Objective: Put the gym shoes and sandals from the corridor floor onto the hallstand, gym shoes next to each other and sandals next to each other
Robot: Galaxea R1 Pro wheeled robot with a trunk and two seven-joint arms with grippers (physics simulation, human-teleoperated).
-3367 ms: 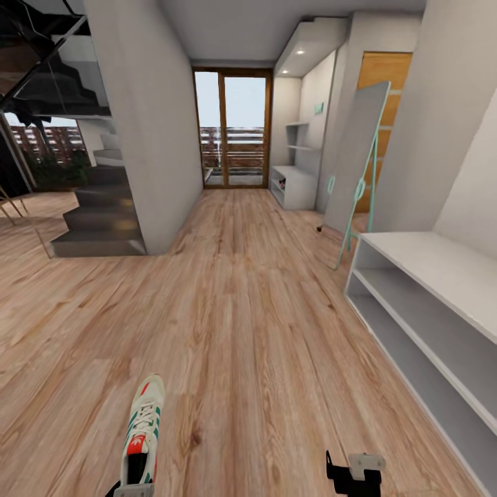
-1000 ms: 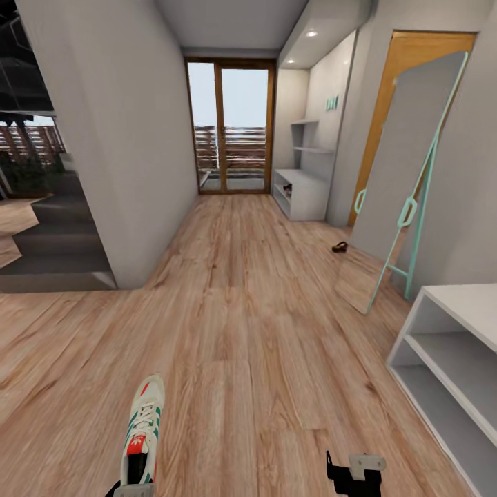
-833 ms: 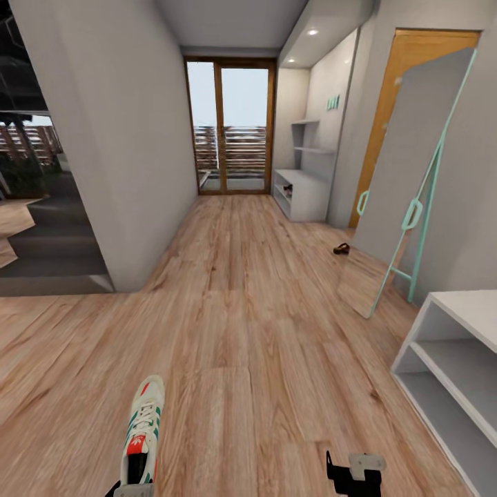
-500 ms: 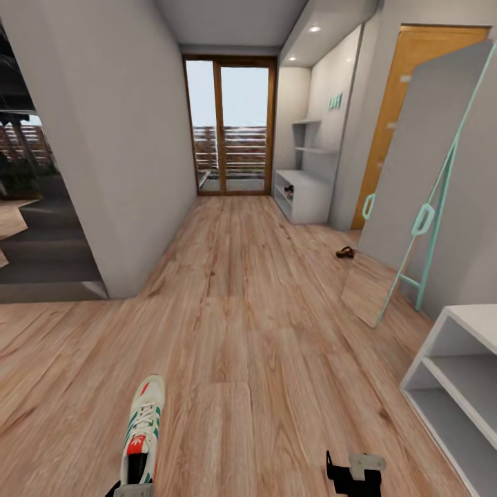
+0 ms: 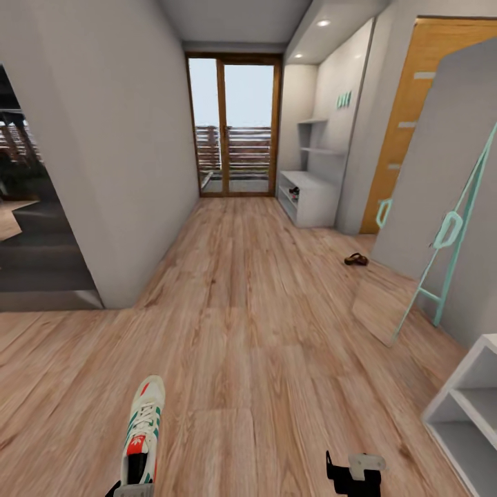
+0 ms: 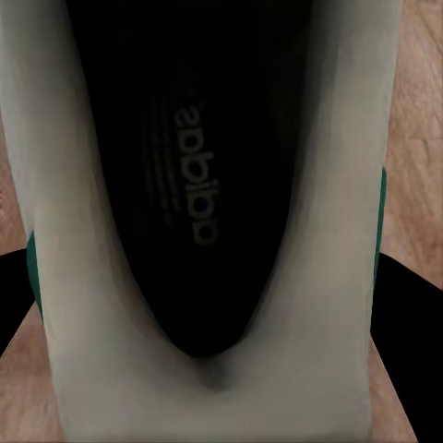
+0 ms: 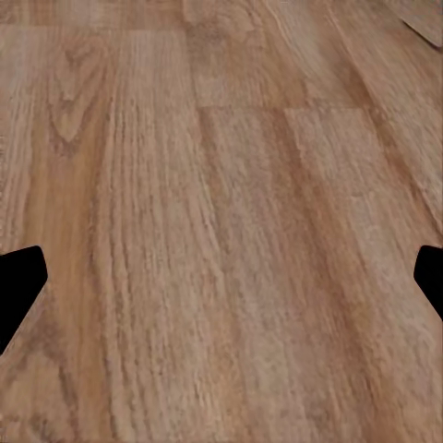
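Nearest, at the head view's lower left, the left gripper [image 5: 131, 489] pinches the heel of a white lace-up gym shoe with green stripes and a red tongue patch [image 5: 141, 429], toe pointing away above the light-brown wood-plank corridor floor [image 5: 241, 331]. To its right, the black right gripper [image 5: 353, 476] hangs spread, holding nothing. At the near right stands a light-grey shelf unit [image 5: 462, 407]. Farther on, a brown flat sandal [image 5: 356, 259] lies beside a leaning teal-framed mirror [image 5: 442, 207]. Far down, the light-grey hallstand [image 5: 307, 197] stands against the right wall.
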